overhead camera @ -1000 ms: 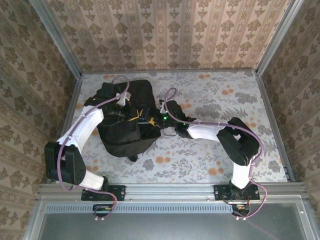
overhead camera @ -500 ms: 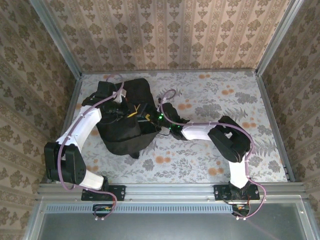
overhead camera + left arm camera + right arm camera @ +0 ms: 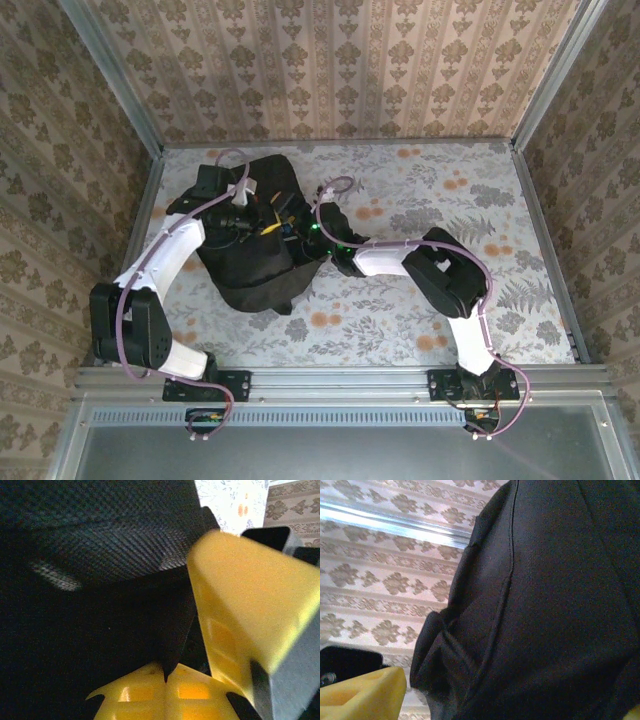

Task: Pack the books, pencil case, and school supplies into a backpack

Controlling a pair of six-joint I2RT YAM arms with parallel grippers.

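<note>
Left end effector (image 3: 167, 672) pinches black backpack (image 3: 100, 555) fabric.

Lab booth: wallpapered walls (image 3: 330, 70), aluminium frame (image 3: 340, 378)

Table top (image 3: 450, 200) carries a pale floral covering with orange blooms. Walls (image 3: 340, 60) on three sides bear beige damask wallpaper. Aluminium rail (image 3: 340, 378) borders the near edge.

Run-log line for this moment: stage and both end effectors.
stage: handling backpack | left end effector: shut on backpack fabric | right end effector: open, against backpack side
</note>
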